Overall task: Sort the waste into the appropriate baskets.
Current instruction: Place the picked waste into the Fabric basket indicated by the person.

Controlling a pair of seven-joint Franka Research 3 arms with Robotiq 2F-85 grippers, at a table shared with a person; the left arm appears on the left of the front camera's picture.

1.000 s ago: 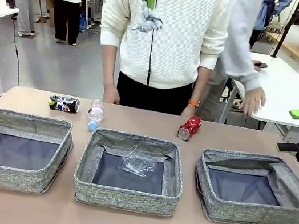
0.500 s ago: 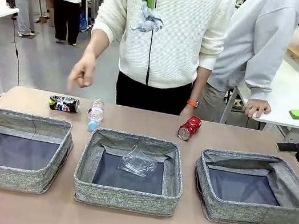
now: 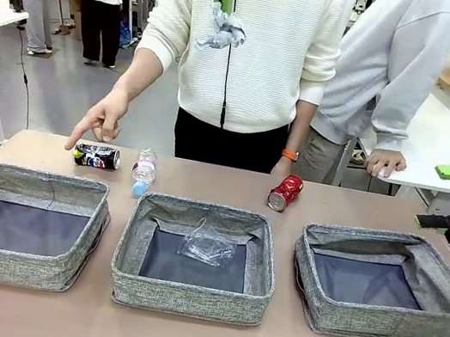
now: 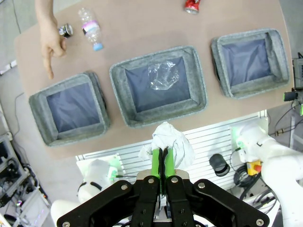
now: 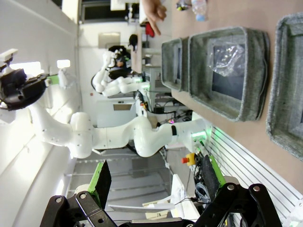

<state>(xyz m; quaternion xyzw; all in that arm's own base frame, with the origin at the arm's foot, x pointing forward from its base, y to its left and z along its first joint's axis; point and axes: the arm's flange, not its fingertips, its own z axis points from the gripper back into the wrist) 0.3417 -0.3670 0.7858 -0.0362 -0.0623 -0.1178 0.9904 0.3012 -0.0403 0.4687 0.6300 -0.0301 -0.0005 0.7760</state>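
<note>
Left gripper (image 3: 223, 4) high at top centre, clamped on paper wad (image 3: 222, 28); person's hand (image 3: 100, 122) points down past black can (image 3: 96, 156) beside bottle (image 3: 144, 173) toward left basket; red can (image 3: 285, 192) lies behind middle basket (image 3: 185, 298), which holds crumpled clear plastic.

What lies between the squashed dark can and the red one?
Front view: a clear blue-capped bottle lies just beside the dark can; from it to the red can the tabletop is bare.
</note>
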